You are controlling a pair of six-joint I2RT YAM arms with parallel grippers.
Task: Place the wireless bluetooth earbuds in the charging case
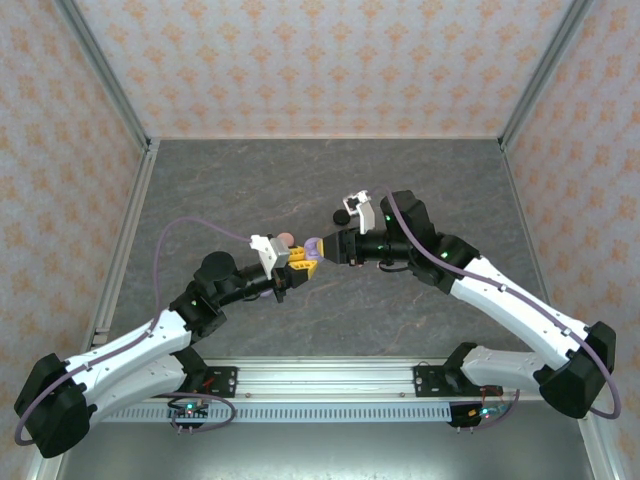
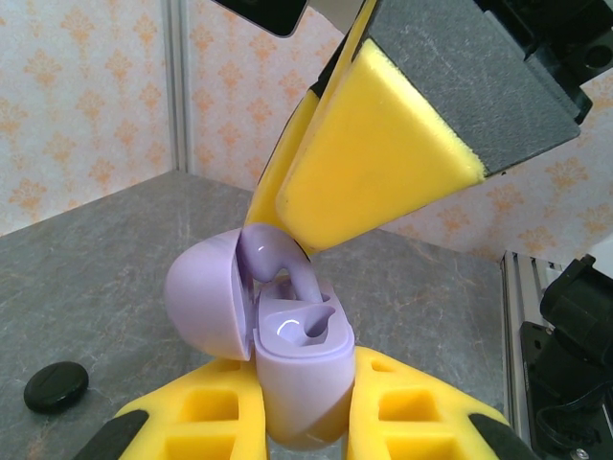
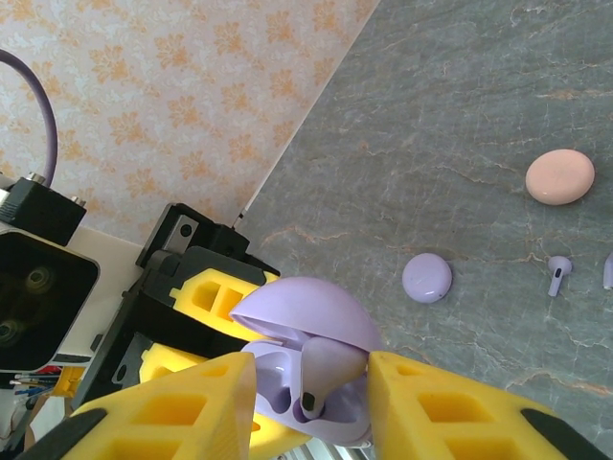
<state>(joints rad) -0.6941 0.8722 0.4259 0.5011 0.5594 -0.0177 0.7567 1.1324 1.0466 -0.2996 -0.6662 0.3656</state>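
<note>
An open lilac charging case (image 2: 302, 374) is held upright above the table, with my left gripper (image 2: 302, 417) shut on its body and its lid (image 2: 206, 297) swung back. A lilac earbud (image 2: 278, 264) stands tilted with its stem in the far slot. My right gripper (image 3: 311, 362) is part open above the earbud (image 3: 335, 364), its yellow pad (image 2: 383, 163) touching the bud's head. From above, the case (image 1: 312, 246) sits between the left gripper (image 1: 298, 258) and the right gripper (image 1: 330, 247). The near slot holds nothing.
On the table lie a closed lilac round case (image 3: 426, 278), a pink round case (image 3: 560, 177), a loose lilac earbud (image 3: 557, 273) and a black disc (image 2: 56, 385). The metal rail (image 1: 320, 375) runs along the near edge.
</note>
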